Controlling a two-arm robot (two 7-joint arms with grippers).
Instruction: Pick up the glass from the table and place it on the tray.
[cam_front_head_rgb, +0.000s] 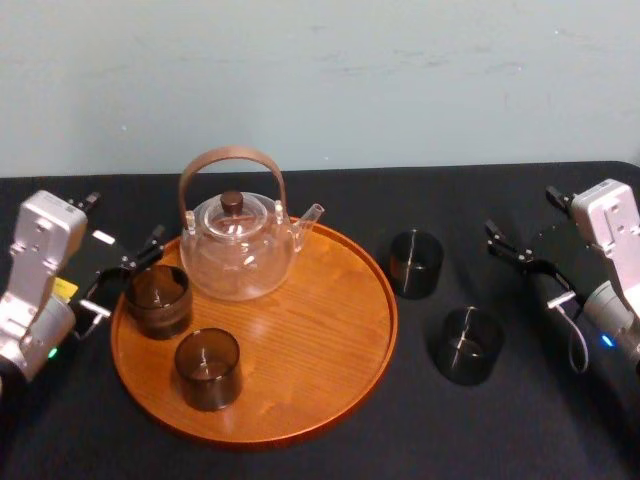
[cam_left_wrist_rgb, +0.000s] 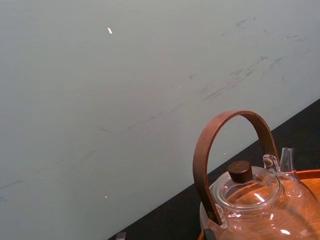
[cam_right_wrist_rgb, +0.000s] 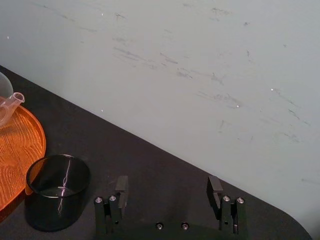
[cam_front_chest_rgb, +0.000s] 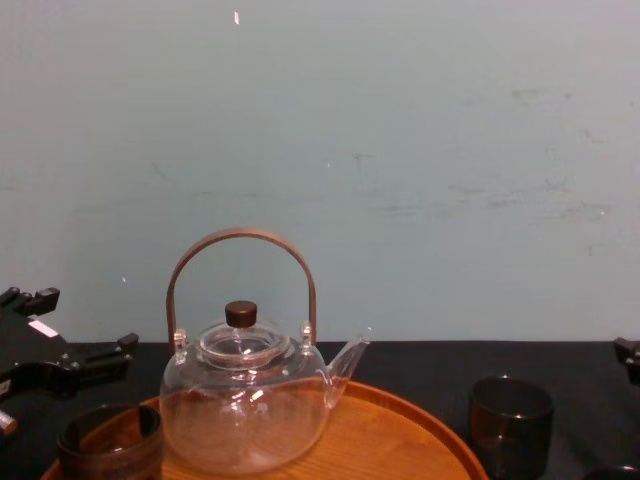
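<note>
On the bench (cam_front_head_rgb: 520, 430), right of the tray (cam_front_head_rgb: 320, 320): two dark glasses, upright, mouths up. Just beside the rim: far glass (cam_front_head_rgb: 415, 263); a little farther out and forward: near glass (cam_front_head_rgb: 470, 345). Nearer arm by far: right gripper (cam_front_head_rgb: 530, 272), fingers wide apart, empty, just right of both. Calls for a short reach leftward, probably near glass first. At the tray's left rim: left gripper (cam_front_head_rgb: 122, 278), also spread open, holding nothing, beside a tray glass (cam_front_head_rgb: 157, 298). Room for set-down on bare wood at tray's front right. Worth avoiding: teapot (cam_front_head_rgb: 238, 250) spout, pointing toward far glass.
</note>
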